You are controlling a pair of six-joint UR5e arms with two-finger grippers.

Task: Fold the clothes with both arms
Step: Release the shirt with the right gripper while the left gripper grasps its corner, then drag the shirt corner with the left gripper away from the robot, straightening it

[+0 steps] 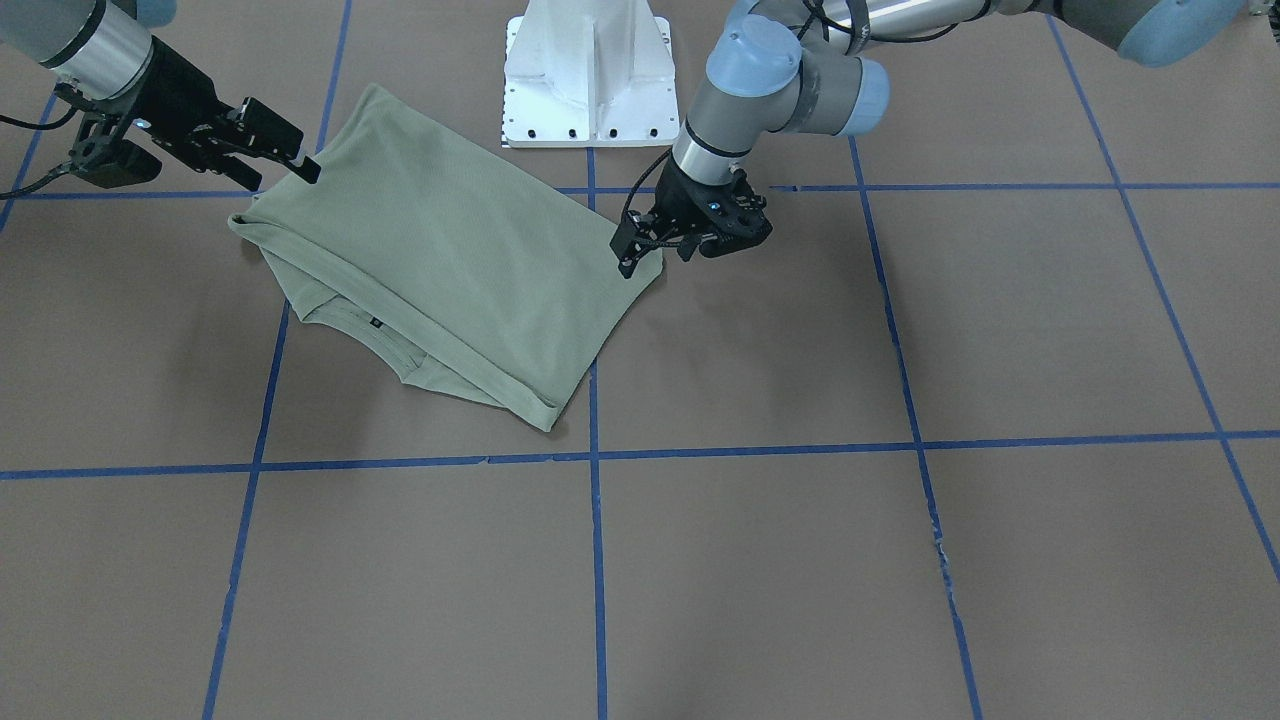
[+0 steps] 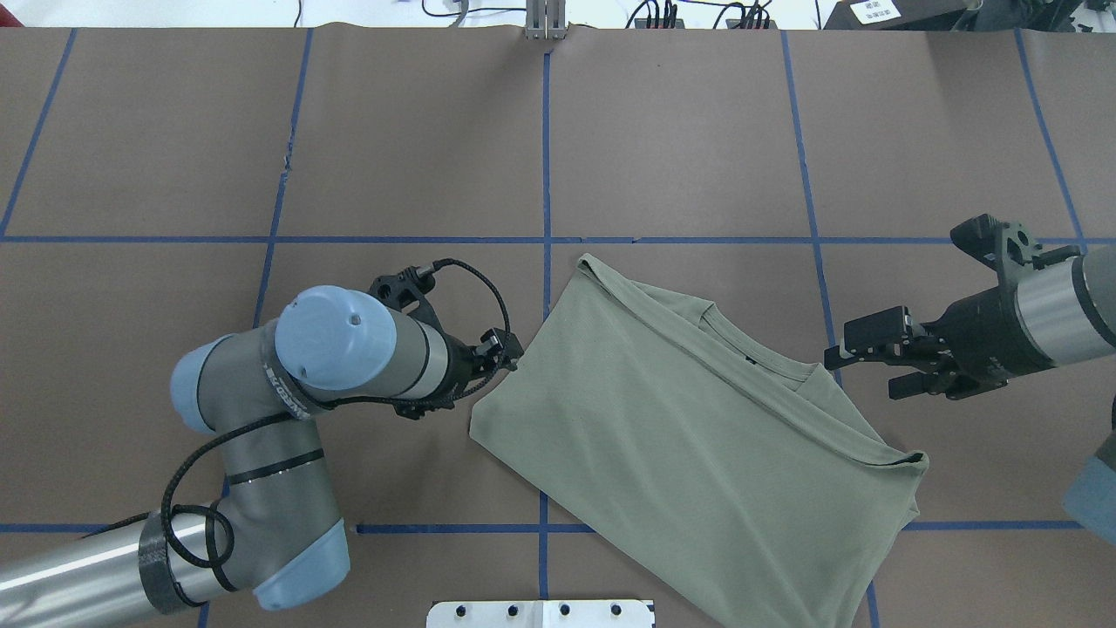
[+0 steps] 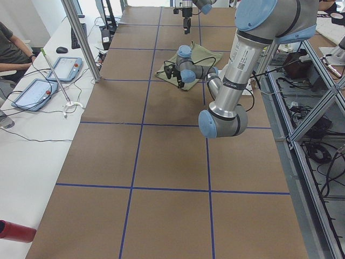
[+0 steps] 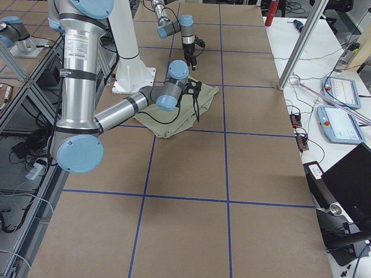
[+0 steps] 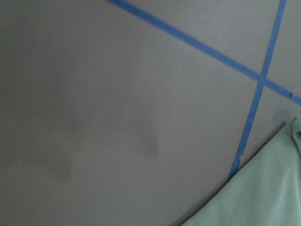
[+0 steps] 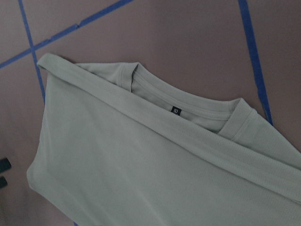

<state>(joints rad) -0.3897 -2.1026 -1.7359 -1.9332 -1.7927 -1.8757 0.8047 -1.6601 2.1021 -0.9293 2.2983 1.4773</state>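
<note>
Shirt (image 2: 689,445) lies folded on the table (image 2: 349,131). My left gripper (image 2: 504,351), tips apart, touches its corner; my right gripper (image 2: 859,358) hovers spread, empty. Dragging could undo the fold.

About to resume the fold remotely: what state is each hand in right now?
Left hand: at the shirt's corner; open.
Right hand: open, holding nothing, beside the shirt's collar edge.
</note>
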